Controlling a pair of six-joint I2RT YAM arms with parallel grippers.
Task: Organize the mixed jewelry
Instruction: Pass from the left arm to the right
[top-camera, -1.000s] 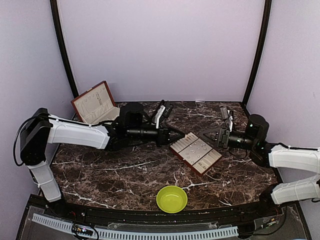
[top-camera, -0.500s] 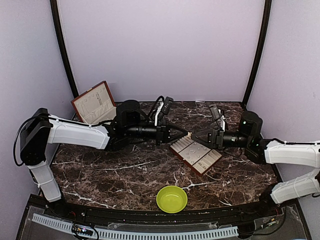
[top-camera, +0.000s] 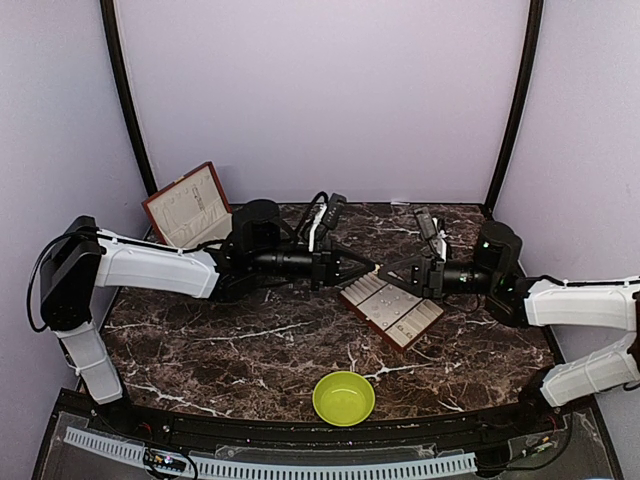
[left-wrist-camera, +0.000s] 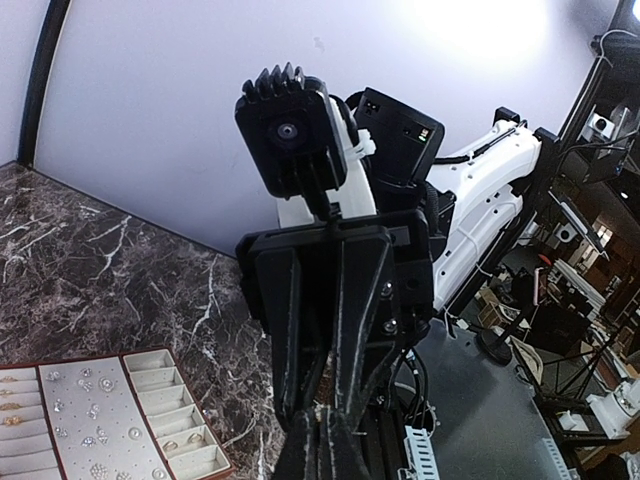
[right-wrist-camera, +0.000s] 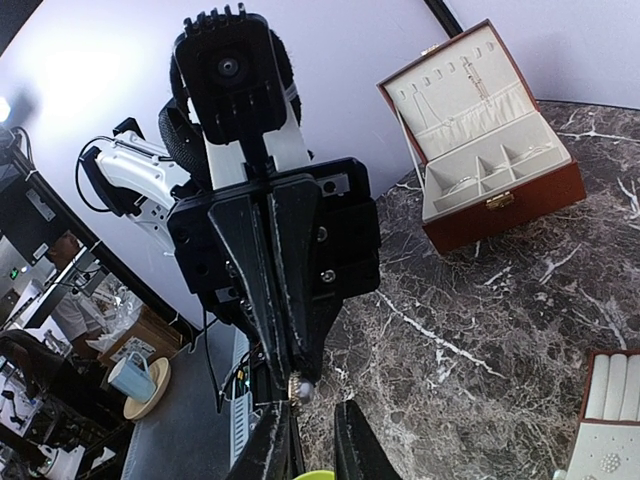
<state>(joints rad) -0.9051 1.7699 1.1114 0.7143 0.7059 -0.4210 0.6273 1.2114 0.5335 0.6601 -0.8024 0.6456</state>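
Nip gently across tiny, light, slippery bead (right-wrist-camera: 296, 388), seemingly pinched in closed left gripper (right-wrist-camera: 289, 378), at 9 o'clock from narrowly parted right gripper (right-wrist-camera: 312, 420).

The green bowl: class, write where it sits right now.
In the top external view, the green bowl sits near the front edge of the table, roughly centred, with the padded tray behind it to the right.

walls (top-camera: 320, 100): pale lilac | table (top-camera: 250, 350): dark veined marble
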